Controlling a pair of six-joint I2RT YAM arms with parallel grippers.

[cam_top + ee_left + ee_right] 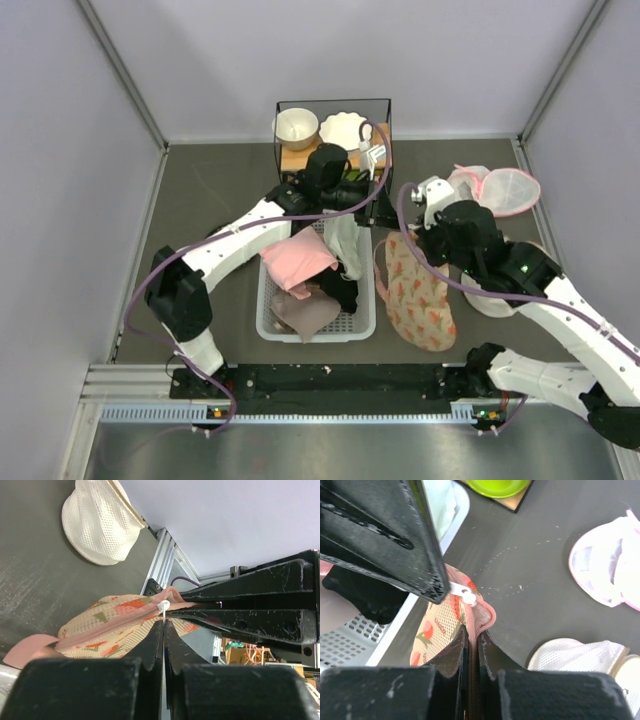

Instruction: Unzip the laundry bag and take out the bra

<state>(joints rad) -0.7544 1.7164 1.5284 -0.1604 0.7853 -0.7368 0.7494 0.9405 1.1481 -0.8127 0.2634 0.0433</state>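
Observation:
The floral laundry bag (420, 295) hangs from my grippers above the table, right of the basket; it also shows in the left wrist view (110, 625) and the right wrist view (437, 630). My left gripper (164, 620) is shut on the white zipper pull (164, 606) at the bag's far end. It sits at that end in the top view (385, 215). My right gripper (472, 632) is shut on the bag's pink zipper edge just below the pull (464, 594), also seen from above (405, 240). Black fabric (362, 597) lies in the basket; I cannot tell whether it is the bra.
A white basket (268, 325) holds a pink cloth (298, 258) and a brownish cloth. A wire rack (385, 105) with bowls stands at the back. White mesh domes (505, 190) lie to the right, with another dome (575, 655) close to the right gripper.

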